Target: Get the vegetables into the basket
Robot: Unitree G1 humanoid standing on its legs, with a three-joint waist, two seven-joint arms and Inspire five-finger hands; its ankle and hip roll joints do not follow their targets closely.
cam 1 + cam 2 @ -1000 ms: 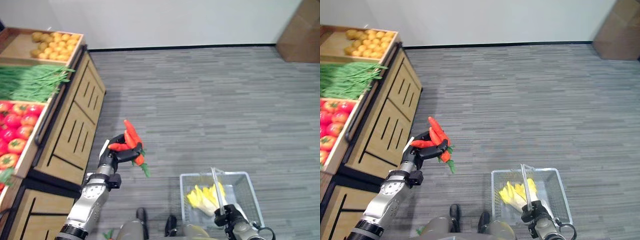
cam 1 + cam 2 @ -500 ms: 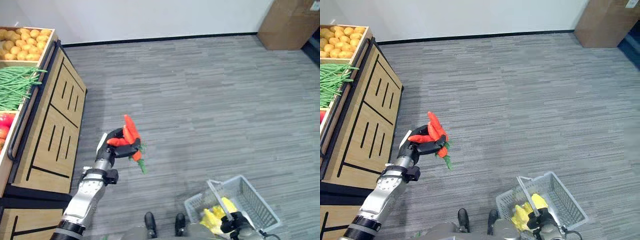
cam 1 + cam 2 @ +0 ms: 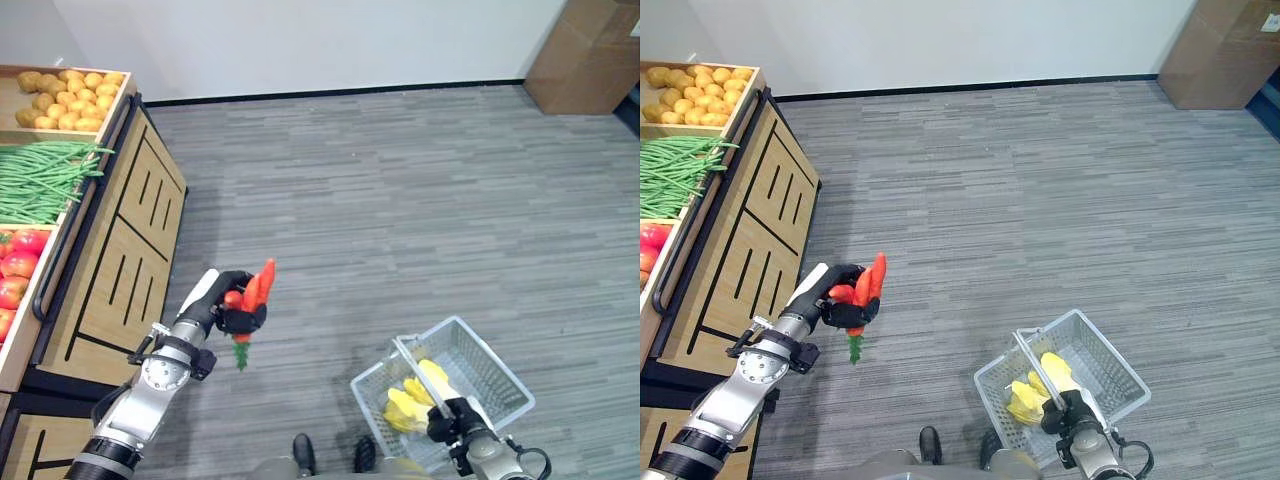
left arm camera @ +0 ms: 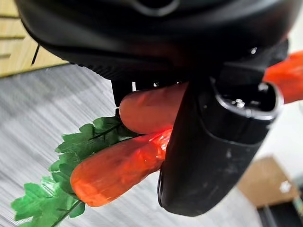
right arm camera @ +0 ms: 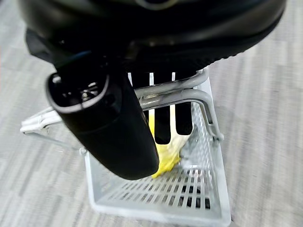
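Observation:
My left hand (image 3: pixel 222 306) is shut on a bunch of orange carrots (image 3: pixel 256 290) with green leaves (image 3: pixel 241 353) hanging below, held in the air beside the wooden stand. Up close, the carrots (image 4: pixel 123 161) and leaves (image 4: pixel 57 189) lie against my left hand's thumb (image 4: pixel 213 142). My right hand (image 3: pixel 458 421) is shut on the handle (image 5: pixel 175 97) of a light grey plastic basket (image 3: pixel 493 368), which hangs low at the right and tilts. Yellow vegetables (image 3: pixel 410 395) lie inside the basket (image 5: pixel 208 208), also seen as yellow vegetables (image 5: pixel 163 153) past my right hand (image 5: pixel 109 118).
A wooden produce stand (image 3: pixel 125 235) runs along the left with potatoes (image 3: pixel 65 85), green beans (image 3: pixel 45 180) and tomatoes (image 3: pixel 20 270) in its bins. A cardboard box (image 3: pixel 585 50) stands at the back right by the white wall. Grey plank floor (image 3: pixel 400 210) spreads between.
The camera has shifted. My left hand has turned the carrots so their leaves point down. The basket in my right hand has swung and tilted.

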